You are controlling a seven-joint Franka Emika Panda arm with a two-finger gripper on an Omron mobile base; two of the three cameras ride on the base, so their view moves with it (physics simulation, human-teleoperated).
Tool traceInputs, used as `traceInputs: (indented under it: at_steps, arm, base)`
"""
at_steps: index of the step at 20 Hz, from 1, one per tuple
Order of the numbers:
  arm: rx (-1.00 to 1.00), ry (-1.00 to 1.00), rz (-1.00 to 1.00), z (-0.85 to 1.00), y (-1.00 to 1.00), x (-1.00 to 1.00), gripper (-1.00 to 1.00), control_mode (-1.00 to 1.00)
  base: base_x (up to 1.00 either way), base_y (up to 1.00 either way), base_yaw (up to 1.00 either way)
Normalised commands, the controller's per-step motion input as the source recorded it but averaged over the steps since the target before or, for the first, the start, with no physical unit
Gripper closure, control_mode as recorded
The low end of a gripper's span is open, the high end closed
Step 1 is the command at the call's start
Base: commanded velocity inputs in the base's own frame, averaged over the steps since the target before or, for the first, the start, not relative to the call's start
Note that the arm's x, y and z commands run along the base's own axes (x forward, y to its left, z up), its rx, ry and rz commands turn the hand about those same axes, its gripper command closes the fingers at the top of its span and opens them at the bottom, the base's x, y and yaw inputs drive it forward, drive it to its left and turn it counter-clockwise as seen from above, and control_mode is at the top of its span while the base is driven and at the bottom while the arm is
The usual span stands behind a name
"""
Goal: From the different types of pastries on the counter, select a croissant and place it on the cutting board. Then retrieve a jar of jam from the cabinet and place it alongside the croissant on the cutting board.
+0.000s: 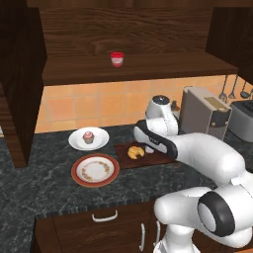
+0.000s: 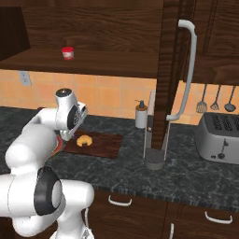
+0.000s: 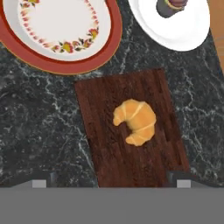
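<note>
The croissant (image 3: 135, 121) sits on the cutting board (image 3: 109, 148) on the desk (image 3: 39, 127), and the end effector (image 3: 111, 181) hovers above it, jaws spread wide, empty (jam jar (image 1: 117, 59) up on the cabinet shelf (image 1: 148, 66)).

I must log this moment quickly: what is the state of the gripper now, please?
Gripper: open, holding nothing; it hangs above the flat dark reddish-brown wooden cutting board, where the small golden-brown croissant lies free.
</note>
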Motion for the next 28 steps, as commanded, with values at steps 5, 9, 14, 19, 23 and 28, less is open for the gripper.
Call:
traceInputs:
  at_steps: [5,9,14,19,23,28]
  arm:
    - [-0.07,-0.06,-0.05,0.13,0.08,-0.76,-1.0,-1.0]
    - [0.04,-0.56,-0.17,0.25,0.0,-0.9,-1.0,-1.0]
    - [0.35,-0.23,-0.11,0.57,-0.2,-0.54,-1.0,-1.0]
    - [0.15,-0.26,-0.06,0.34,-0.15,-0.72,-1.0,-1.0]
    - [0.09,-0.14,-0.16,0.57,0.0,-0.02,-1.0,-1.0]
    - [0.03,-0.11,-0.15,0.75,0.0,0.12,-1.0,-1.0]
  base:
    - [0.0,0.0,0.0]
    - [0.0,0.0,0.0]
    - [0.0,0.0,0.0]
    - [0.0,0.0,0.0]
    - [0.0,0.0,0.0]
    - [0.0,0.0,0.0]
